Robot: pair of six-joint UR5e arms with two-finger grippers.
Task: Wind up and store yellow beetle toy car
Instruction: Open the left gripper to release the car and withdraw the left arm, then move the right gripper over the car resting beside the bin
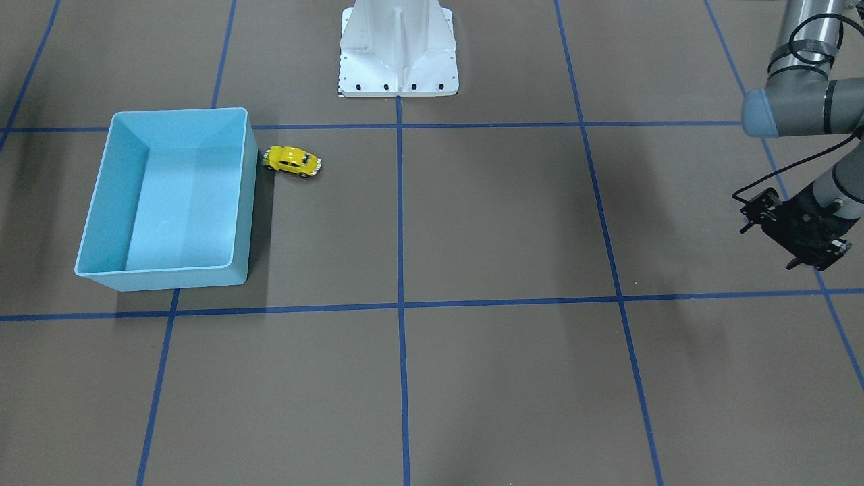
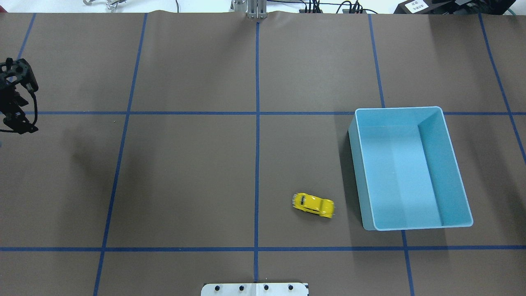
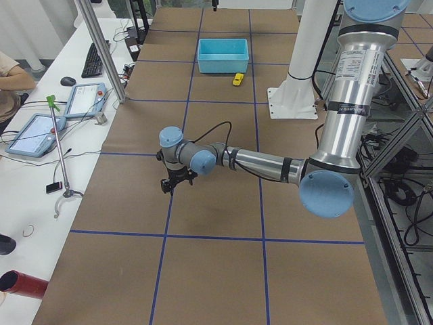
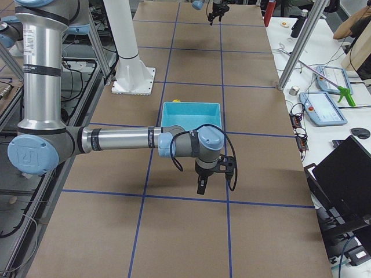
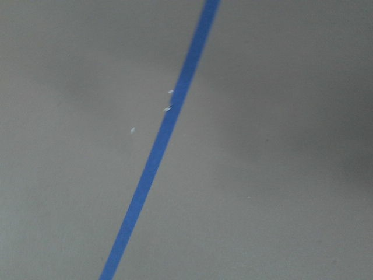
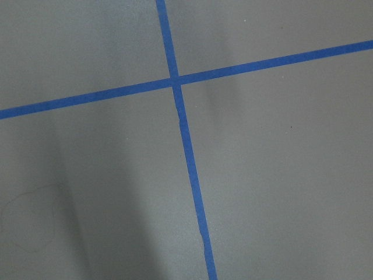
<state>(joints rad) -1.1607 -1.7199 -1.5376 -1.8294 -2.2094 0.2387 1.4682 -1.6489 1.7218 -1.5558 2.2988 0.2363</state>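
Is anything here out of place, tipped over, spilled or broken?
Nothing stands out. The car stands upright on its wheels on the table, beside the bin and a little askew to the blue lines. The bin is upright and empty. No damage or spill shows.

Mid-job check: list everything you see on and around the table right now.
yellow beetle toy car: one, yellow, on the table close beside the bin, outside it.
bin: one, light blue, empty, on the robot's right half.
table: one, brown cover, blue tape grid.
pedestal: one, white, at the table's robot-side edge.
pendants: two, blue-edged, on the side bench.
person: one, an arm at the bench.
left hand: one, black, above bare table, far from the car; open.
right hand: one, black, above a tape crossing; open.
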